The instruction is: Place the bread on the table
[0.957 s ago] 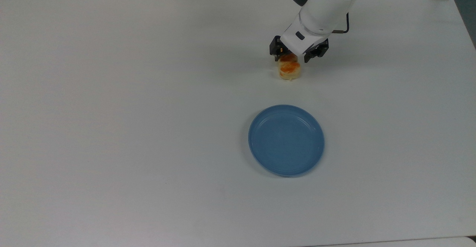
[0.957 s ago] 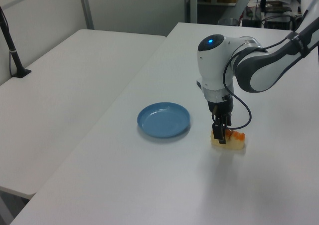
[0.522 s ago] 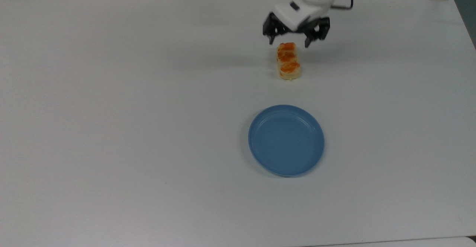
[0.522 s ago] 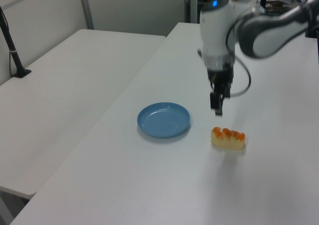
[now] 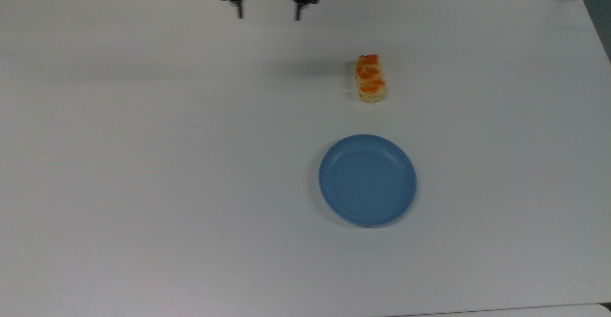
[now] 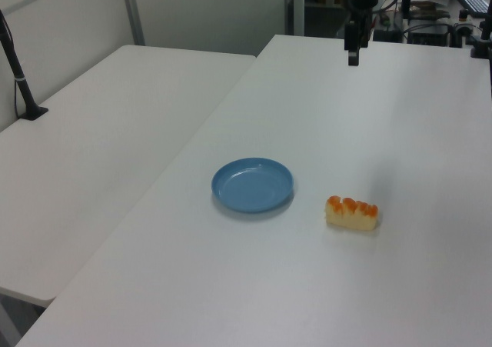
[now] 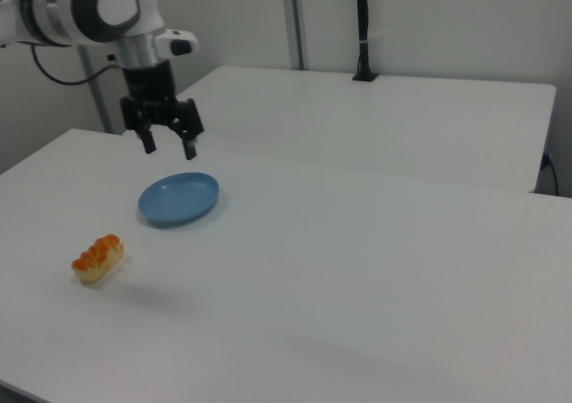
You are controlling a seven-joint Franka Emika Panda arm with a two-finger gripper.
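The small pale-yellow four-segment bread loaf with orange-browned tops [image 5: 370, 79] lies flat, untouched, on the plain matte white surface [image 5: 143, 164].

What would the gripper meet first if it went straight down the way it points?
Probably bare table. The open gripper hangs well clear of the bread and plate, though depth is uncertain.

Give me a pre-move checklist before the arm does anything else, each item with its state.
1. The bread lies on the table: ok.
2. Bread is off the blue plate, apart from it: ok.
3. The pincer is open and holds nothing: ok.
4. Pincer is raised well above the tabletop, away from the bread: ok.
5. Plate holds nothing: ok.
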